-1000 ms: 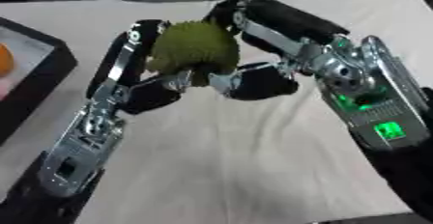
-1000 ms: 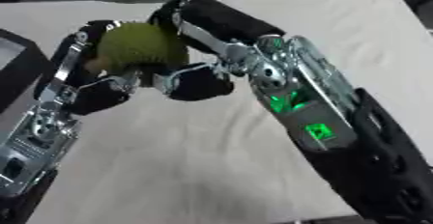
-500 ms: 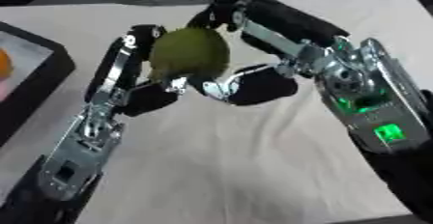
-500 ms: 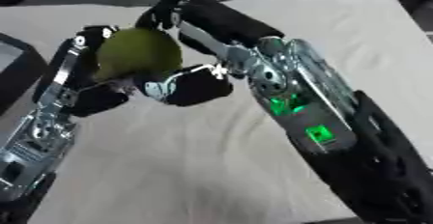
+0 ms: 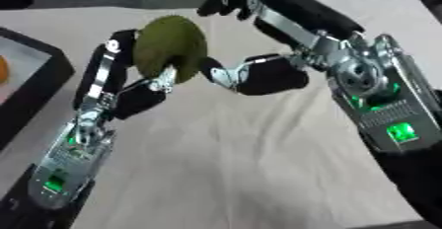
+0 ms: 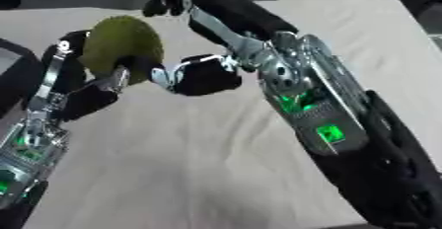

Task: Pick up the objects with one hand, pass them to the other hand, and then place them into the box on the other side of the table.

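Fruit: a round, olive-green fruit (image 5: 169,45) is held up above the cloth-covered table (image 5: 259,173), between the two hands.
Left hand: the left hand (image 5: 129,82) has its fingers curled round the fruit's left side and its thumb under the bottom; it is holding the fruit.
Right hand: the right hand (image 5: 259,72) has its thumb tip at the fruit's lower right edge, touching or just beside it; its long fingers arch above and behind, past the fruit's top right, and do not close on it. It holds nothing.
Nearer hand: the left, which carries the fruit; the right lies to the fruit's right and slightly beyond.
Long axis: the fruit looks slightly wider than tall, tilted a little.
Box: a black box (image 5: 39,82) shows at the left edge, with something orange (image 5: 3,70) inside, on the left hand's own side.
Step judged: handover mid-air, probably near its end.
Next move turns on: the fruit lying up and right of the box.
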### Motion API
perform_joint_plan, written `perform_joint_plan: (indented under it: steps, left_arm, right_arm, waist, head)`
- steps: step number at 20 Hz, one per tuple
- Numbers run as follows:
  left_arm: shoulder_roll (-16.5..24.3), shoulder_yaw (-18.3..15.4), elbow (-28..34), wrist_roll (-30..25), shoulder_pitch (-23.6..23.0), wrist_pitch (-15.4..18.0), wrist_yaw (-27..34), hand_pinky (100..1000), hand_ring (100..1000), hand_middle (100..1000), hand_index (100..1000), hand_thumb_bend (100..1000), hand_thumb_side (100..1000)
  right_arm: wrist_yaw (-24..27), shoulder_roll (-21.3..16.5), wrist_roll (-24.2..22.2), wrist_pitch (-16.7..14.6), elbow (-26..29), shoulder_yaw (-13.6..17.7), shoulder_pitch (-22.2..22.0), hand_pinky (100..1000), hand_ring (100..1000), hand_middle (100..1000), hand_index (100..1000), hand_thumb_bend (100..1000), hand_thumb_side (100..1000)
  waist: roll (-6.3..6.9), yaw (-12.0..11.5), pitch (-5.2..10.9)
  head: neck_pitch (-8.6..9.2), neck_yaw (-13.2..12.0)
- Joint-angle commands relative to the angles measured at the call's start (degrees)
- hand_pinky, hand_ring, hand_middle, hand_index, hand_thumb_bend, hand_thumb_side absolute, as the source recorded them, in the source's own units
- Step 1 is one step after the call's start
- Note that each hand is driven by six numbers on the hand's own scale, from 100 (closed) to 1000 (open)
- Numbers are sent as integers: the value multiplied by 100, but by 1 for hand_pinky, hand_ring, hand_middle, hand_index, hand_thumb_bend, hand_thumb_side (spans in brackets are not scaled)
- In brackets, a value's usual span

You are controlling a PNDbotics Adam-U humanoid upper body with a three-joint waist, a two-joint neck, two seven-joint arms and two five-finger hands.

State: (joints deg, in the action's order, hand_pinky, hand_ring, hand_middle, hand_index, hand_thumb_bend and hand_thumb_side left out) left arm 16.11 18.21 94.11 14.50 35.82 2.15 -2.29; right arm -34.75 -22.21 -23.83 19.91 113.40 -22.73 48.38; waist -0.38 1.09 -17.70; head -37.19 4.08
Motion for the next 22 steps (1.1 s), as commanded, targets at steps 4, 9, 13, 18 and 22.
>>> perform_joint_plan:
  steps: [4, 9, 13, 18, 22]
  left_arm:
    - [499, -480, -86, 400, 72, -89, 21, 480, 599, 403, 465, 100, 100]
    - [782, -793, -265, 565, 129, -215, -79, 482, 600, 404, 467, 100, 100]
    - [953, -956, -405, 600, 200, -353, -218, 484, 601, 404, 468, 100, 100]
    - [1273, -1107, -522, 259, 230, -642, -361, 485, 603, 406, 470, 100, 100]
    - [1506, -1255, -678, 208, 219, -830, -335, 484, 605, 409, 473, 100, 100]
  right_arm:
    - [911, -302, 1121, 135, 119, 339, -20, 781, 831, 740, 766, 308, 313]
    - [1500, -496, 1400, 6, 119, 589, -176, 781, 829, 735, 761, 258, 297]
    - [1727, -674, 1703, 65, 119, 840, -306, 778, 826, 726, 752, 240, 283]
    - [2031, -1064, 1998, 355, 118, 1126, -406, 776, 824, 723, 750, 239, 278]
    - [2237, -1265, 2309, 507, 67, 1333, -453, 773, 819, 716, 748, 234, 271]
  waist:
    - [89, 11, 242]
    - [120, 2, 262]
    - [137, 8, 273]
    - [165, 19, 272]
    - [188, 31, 262]
  head:
    - [-59, 39]
    - [-54, 21]
    - [-38, -91]
    - [6, -248]
    - [75, -301]
